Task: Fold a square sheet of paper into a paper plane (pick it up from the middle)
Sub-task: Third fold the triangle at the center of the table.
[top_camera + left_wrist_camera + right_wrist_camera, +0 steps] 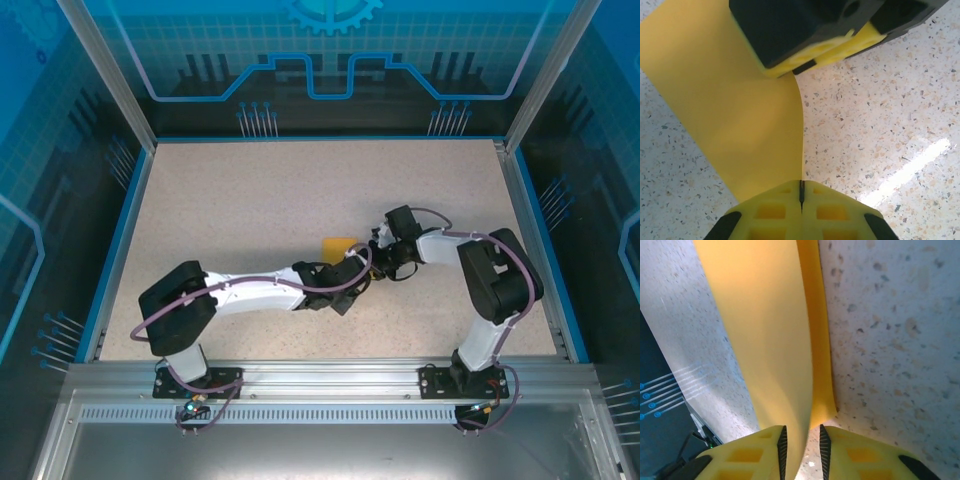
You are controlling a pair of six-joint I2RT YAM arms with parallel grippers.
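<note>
One thin orange-yellow paper sheet (pixel 735 115), limp we judge; pinch near its edge. Left gripper (pixel 801 195) clamps it; right gripper (pixel 802 439) straddles it, jaws parted.

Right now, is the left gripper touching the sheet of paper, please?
Touching. In the left wrist view the shut left gripper meets the sheet of paper at its fingertip seam.

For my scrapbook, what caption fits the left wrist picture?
Left gripper pinching the yellow paper opposite the right gripper, over the speckled table.
</note>
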